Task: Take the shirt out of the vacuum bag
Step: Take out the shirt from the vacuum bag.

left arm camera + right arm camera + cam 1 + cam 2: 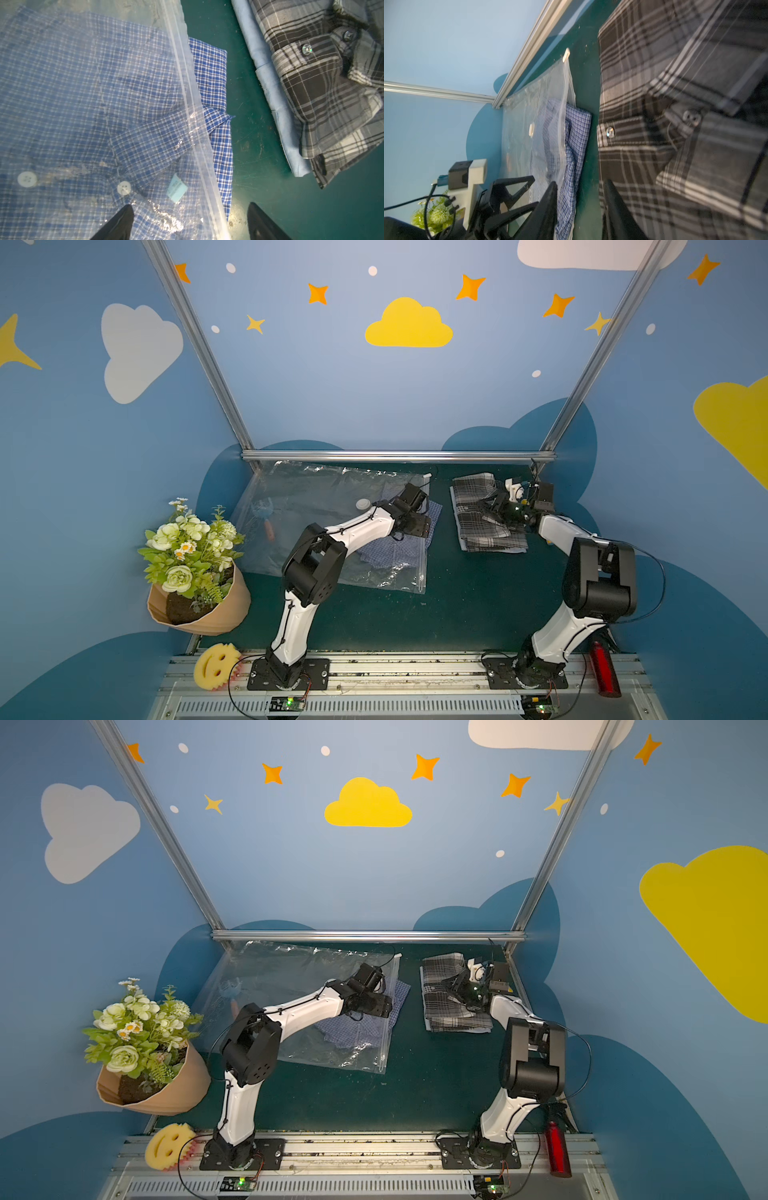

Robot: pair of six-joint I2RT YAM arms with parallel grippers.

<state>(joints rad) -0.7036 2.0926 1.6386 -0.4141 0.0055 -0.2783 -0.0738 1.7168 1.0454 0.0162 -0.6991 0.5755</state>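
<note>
Left claw (190, 204) spread over the vacuum bag (83, 83) zip edge, blue checked shirt (209, 72) protruding. Right claw (581, 181) part open above the plaid shirt (675, 104).

- A bare tabletop strip (442, 531) is running between the vacuum bag (316, 489) and the plaid shirt pile (478, 537).
- The near edge is lying open.
- A flower pot (208, 614) is crowding the left edge.

Even light, perhaps motion-blurred right-wrist view
</note>
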